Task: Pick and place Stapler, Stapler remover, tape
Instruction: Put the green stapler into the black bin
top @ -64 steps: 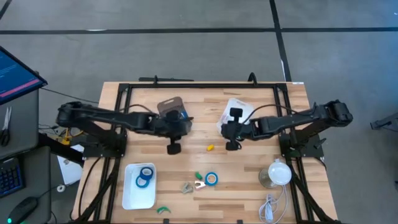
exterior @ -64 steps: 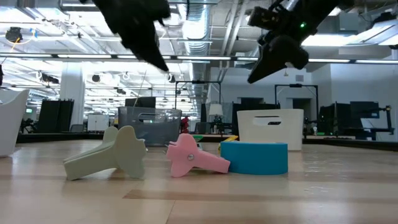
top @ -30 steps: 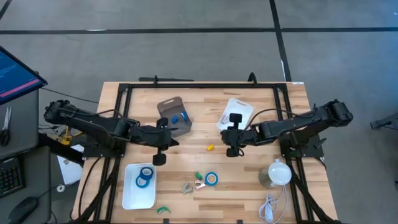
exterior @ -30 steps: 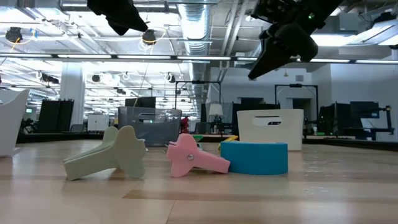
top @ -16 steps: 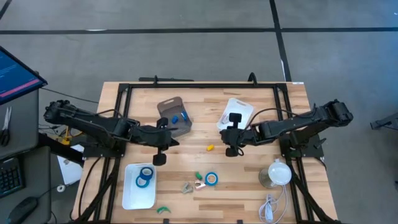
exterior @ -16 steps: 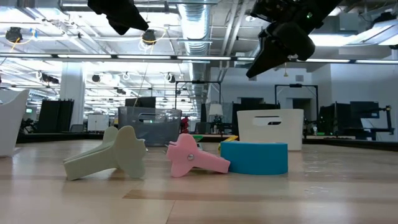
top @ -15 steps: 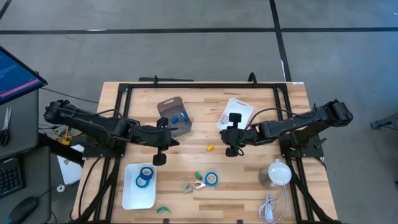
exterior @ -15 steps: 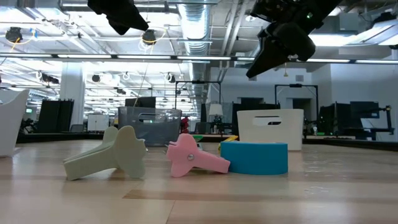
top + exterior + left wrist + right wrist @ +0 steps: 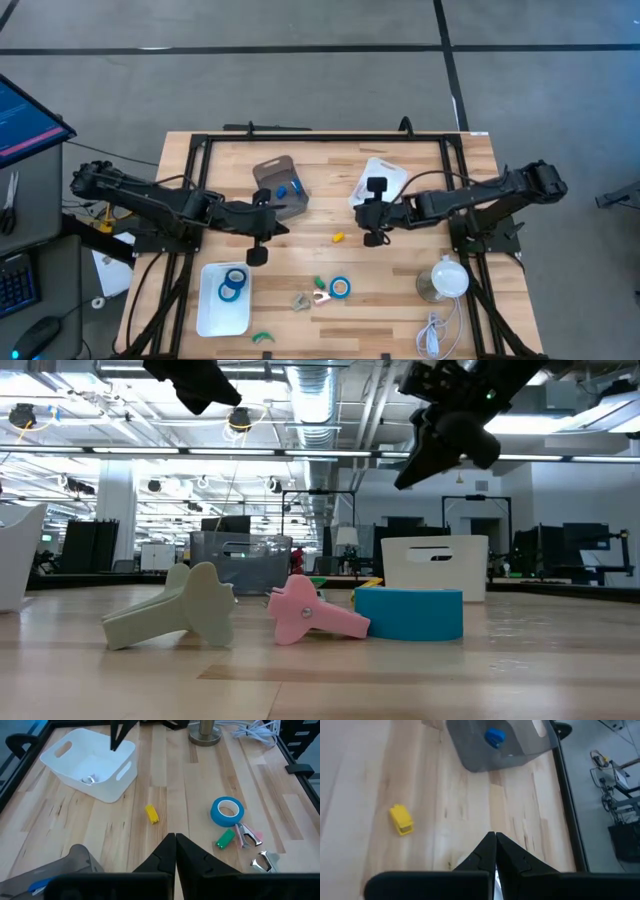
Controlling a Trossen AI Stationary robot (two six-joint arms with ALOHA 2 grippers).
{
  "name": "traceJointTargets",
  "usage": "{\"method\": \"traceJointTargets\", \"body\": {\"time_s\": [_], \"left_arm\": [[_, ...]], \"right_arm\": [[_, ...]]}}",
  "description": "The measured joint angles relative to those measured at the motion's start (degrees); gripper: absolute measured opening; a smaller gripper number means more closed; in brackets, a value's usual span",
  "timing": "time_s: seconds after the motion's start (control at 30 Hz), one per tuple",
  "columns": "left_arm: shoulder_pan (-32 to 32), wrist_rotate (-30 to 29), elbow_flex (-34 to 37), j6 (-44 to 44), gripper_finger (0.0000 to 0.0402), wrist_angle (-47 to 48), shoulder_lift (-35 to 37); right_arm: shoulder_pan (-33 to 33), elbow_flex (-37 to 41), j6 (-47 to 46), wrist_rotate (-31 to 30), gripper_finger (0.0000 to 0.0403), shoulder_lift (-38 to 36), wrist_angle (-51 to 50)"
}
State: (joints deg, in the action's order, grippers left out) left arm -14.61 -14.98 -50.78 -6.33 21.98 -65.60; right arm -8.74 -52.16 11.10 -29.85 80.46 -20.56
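One blue tape roll lies flat on the table, also in the left wrist view and the low view. Two more tape rolls lie in the white tray. A pink stapler remover and a pale green one lie beside the loose roll. A small yellow item lies mid-table. My left gripper hangs shut above the table near the tray. My right gripper hangs shut, just right of the yellow item.
A grey bin holds two small blue items. A white bin stands at the far middle. A round metal-based object and a white cable occupy the near right corner. A green item lies at the near edge.
Two seconds ago my left gripper stood by the grey bin; it then drew back toward the table's near left and rose, and has kept still for the last second. No object has moved.
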Motion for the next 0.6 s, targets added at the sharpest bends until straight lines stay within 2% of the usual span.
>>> {"method": "traceJointTargets", "body": {"time_s": [0.37,0.5,0.6], "left_arm": [[0.0,0.1,0.0,0.7,0.0002,-0.2,0.0],[-1.1,4.7,0.0,5.1,0.0002,-0.2,0.0],[-2.7,4.9,0.0,5.0,0.0002,-0.2,0.0]], "right_arm": [[4.6,0.0,-2.5,0.0,0.0,0.0,0.2],[6.5,0.0,-2.6,0.0,0.0,0.0,0.2],[8.2,0.0,-2.6,0.0,0.0,0.0,0.0]]}}
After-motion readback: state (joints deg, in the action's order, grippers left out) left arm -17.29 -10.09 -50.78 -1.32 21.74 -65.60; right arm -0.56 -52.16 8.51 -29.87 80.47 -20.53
